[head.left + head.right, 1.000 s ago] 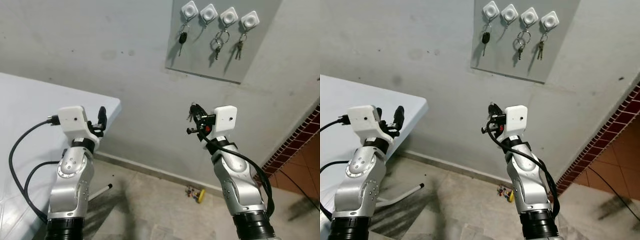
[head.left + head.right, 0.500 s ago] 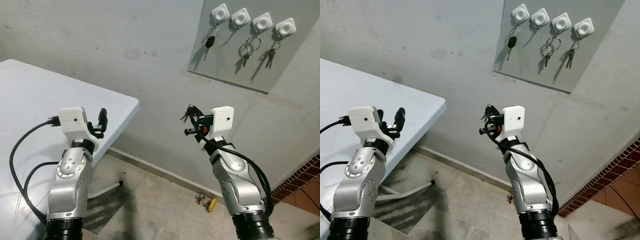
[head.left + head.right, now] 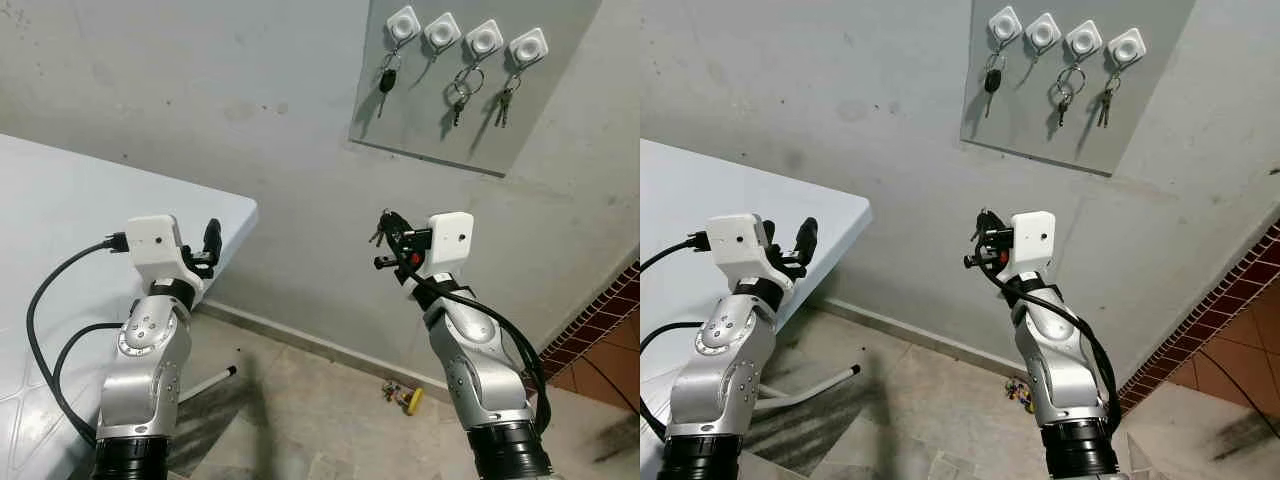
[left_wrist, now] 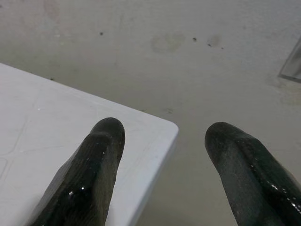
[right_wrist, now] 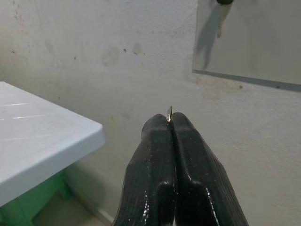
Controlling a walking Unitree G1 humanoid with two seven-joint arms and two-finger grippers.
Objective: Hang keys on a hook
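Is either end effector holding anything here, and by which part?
The right end effector is shut on a set of keys, pinching the metal ring between its fingertips. The left end effector is open and holds nothing.

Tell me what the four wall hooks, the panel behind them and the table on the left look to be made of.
Hooks: glossy white plastic, judging by their rounded square moulded caps. Panel: smooth matte grey sheet, flatter than the stained plaster around it; metal or board, I can't tell. Table: white moulded plastic, going by its faint moulded lines, rounded corner and soft sheen.
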